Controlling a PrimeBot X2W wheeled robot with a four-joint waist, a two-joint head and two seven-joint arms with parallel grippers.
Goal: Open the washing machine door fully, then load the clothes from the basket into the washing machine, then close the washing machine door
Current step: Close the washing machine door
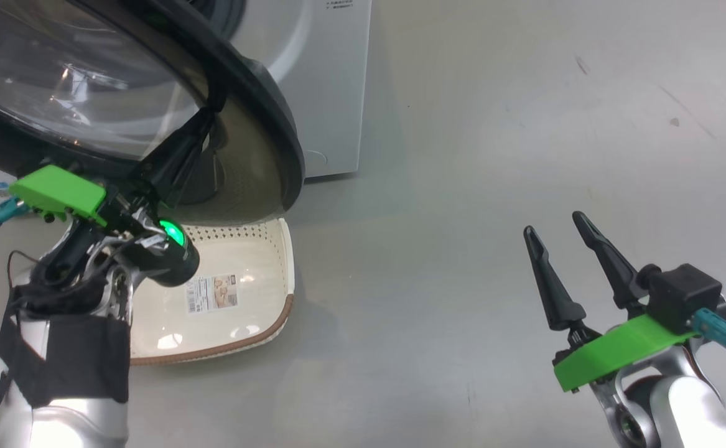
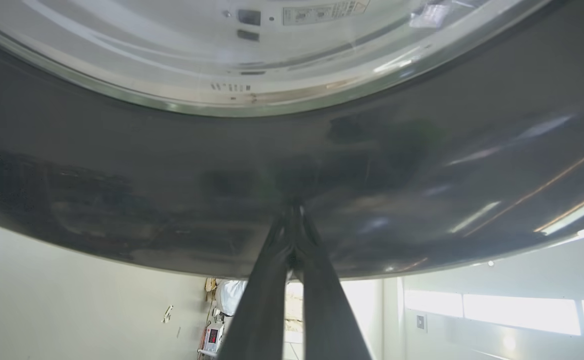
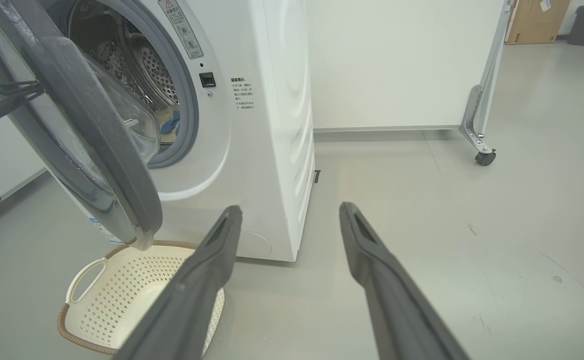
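Left gripper (image 2: 294, 210), jaws pressed together, touches the washing machine door (image 1: 275, 124), cut off upper left. Right gripper (image 1: 552, 223), jaws apart, empty. Basket (image 1: 244, 298) lower left, half hidden; clothes (image 3: 170, 122) barely visible in drum (image 3: 151, 65).

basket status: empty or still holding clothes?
Empty. The basket shows its bare bottom and label sticker; no fabric lies in the visible part.

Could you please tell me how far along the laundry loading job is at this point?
Loading looks done: the basket is empty and blue-and-cream clothes lie in the drum. In hand: the left gripper, fingers together, presses on the outer face of the washing machine door, which stands partly open. The right gripper hangs open, idle. Left: shutting the door.
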